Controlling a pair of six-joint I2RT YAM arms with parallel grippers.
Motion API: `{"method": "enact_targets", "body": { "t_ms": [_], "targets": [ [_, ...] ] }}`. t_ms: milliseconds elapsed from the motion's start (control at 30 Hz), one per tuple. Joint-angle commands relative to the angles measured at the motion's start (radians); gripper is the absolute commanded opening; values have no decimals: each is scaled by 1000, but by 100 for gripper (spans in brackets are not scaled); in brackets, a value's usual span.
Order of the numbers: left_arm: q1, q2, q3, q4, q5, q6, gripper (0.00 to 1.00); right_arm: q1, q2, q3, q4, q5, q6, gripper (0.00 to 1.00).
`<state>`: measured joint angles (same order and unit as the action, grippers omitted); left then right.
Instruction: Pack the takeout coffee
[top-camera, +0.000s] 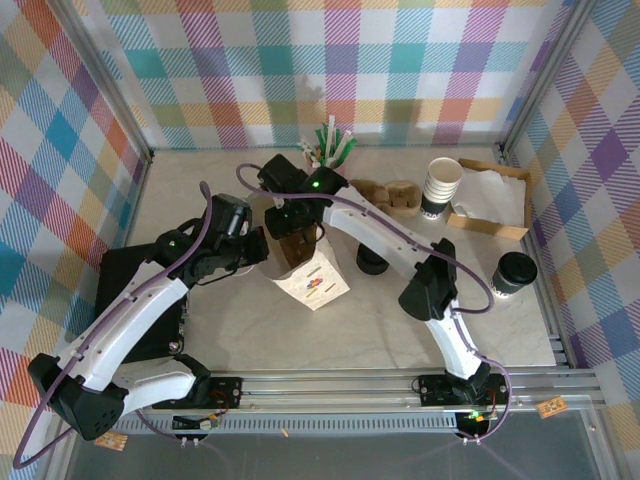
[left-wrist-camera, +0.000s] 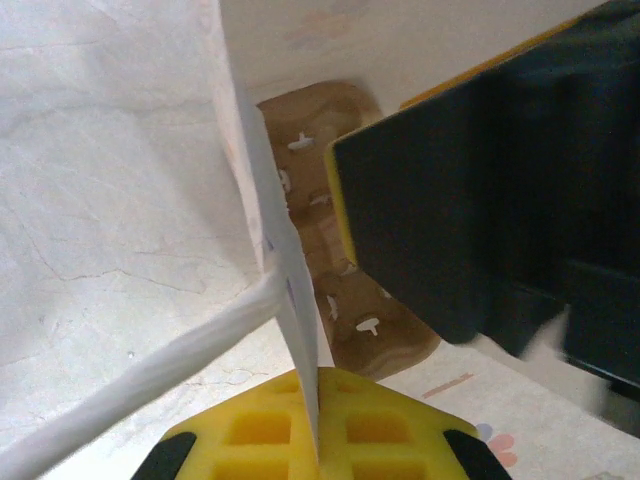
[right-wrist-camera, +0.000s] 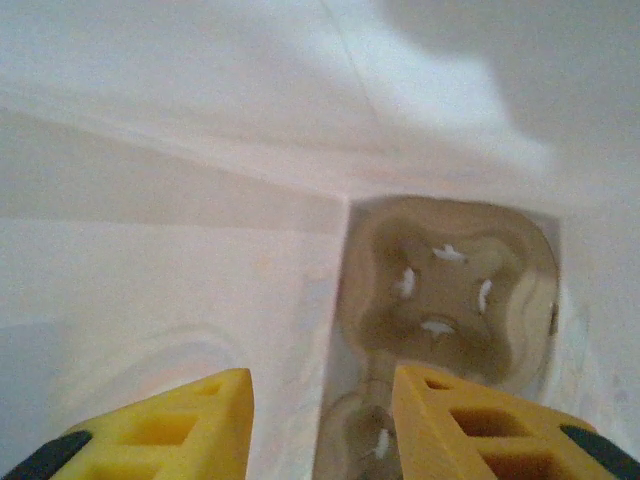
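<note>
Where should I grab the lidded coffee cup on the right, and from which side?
Grip the coffee cup around its paper wall just below the black lid, jaws level, probably coming from its near-left side: it stands upright, a squeezed lid might pop off, and the cardboard tray sits behind it.

You have a white paper bag (top-camera: 311, 278) with a small multicoloured print on its side, and inside it a brown moulded-pulp cup carrier (right-wrist-camera: 450, 290). The white paper cup with a black band and round black lid (top-camera: 514, 272) contrasts with your pale beige, marble-veined desk (top-camera: 400, 330). Your right pincer (right-wrist-camera: 320, 425) is yellow, tipped black. The walls (top-camera: 400, 60) are pastel plaid.
</note>
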<state>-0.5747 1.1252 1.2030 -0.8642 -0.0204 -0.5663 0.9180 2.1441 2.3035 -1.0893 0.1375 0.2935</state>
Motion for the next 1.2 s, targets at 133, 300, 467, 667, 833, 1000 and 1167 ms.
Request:
{"method": "enact_targets", "body": {
  "t_ms": [133, 300, 467, 667, 833, 1000, 1167],
  "targets": [
    [-3, -9, 78, -55, 1, 145, 0, -3, -213, -123, 230, -175, -44, 45],
    [-6, -10, 84, -57, 14, 180, 0, -26, -299, -236, 349, -265, -29, 43],
    [-14, -28, 70, -38, 16, 239, 0, -74, -413, -397, 553, -384, 7, 39],
    [-20, -85, 29, 6, 23, 293, 0, -117, -490, -483, 701, -391, 25, 39],
    [-20, -72, 37, -9, 43, 319, 0, -155, -506, -478, 752, -401, 65, 39],
    [-20, -60, 41, 4, 43, 321, 0, -172, -504, -459, 754, -398, 67, 39],
    [-20, -46, 50, 8, 39, 318, 0, -188, -492, -436, 725, -368, 68, 40]
  ]
}}
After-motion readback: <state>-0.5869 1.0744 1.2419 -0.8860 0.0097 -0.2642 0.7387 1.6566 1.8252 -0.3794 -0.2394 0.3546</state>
